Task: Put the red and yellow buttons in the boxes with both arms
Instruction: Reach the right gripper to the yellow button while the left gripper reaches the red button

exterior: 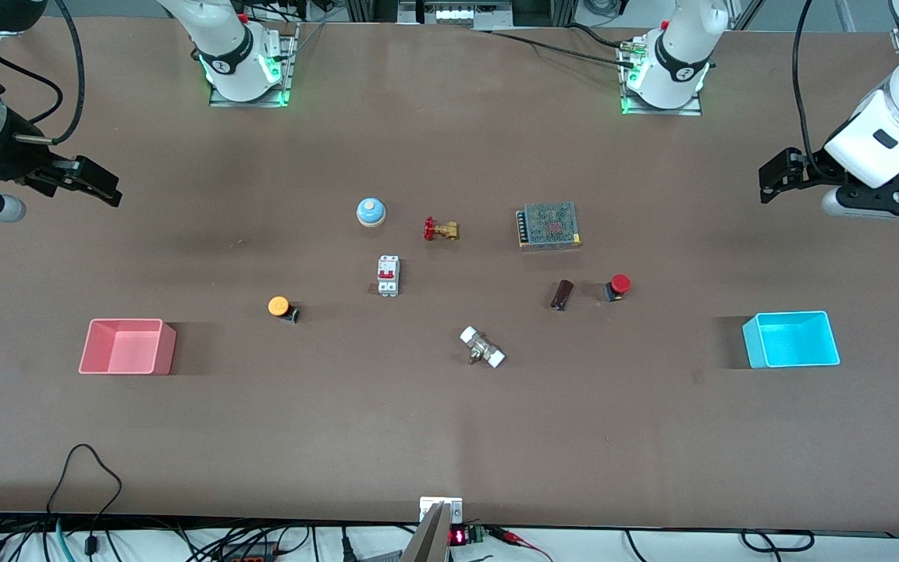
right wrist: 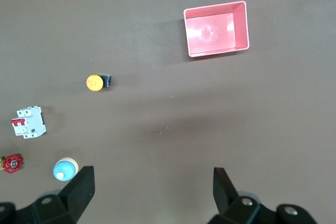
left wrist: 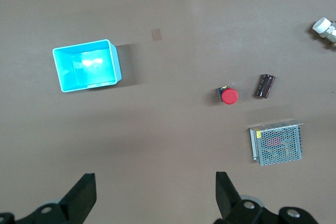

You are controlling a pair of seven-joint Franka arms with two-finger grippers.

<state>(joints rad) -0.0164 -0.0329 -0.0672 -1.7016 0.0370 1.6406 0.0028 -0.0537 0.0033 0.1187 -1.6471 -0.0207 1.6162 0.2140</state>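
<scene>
Starting nearest the front camera: a white-capped metal fitting (exterior: 482, 347) lay mid-table. The pink box (exterior: 127, 346) sat toward the right arm's end, the cyan box (exterior: 790, 339) toward the left arm's end, both upright, well apart from each other and about level with that fitting.

Slightly farther from the camera, the yellow button (exterior: 281, 307) lay on its side near the pink box, clear of it. The red button (exterior: 617, 286) lay on its side between the table's middle and the cyan box, a dark cylinder (exterior: 563, 294) just beside it. A white circuit breaker (exterior: 388, 275) stood between the two buttons.

Farther still ran a row of three: the blue-domed bell (exterior: 371, 211), the brass valve with red handle (exterior: 440, 229), and a mesh-covered power supply (exterior: 548, 225).

Right gripper (exterior: 98, 185) hung in the air over bare table at its own end, fingers (right wrist: 79, 190) spread wide, holding nothing. Left gripper (exterior: 779, 173) hung likewise over bare table at its end, fingers (left wrist: 81, 198) spread apart, nothing between them. Neither button was touched by either gripper.
</scene>
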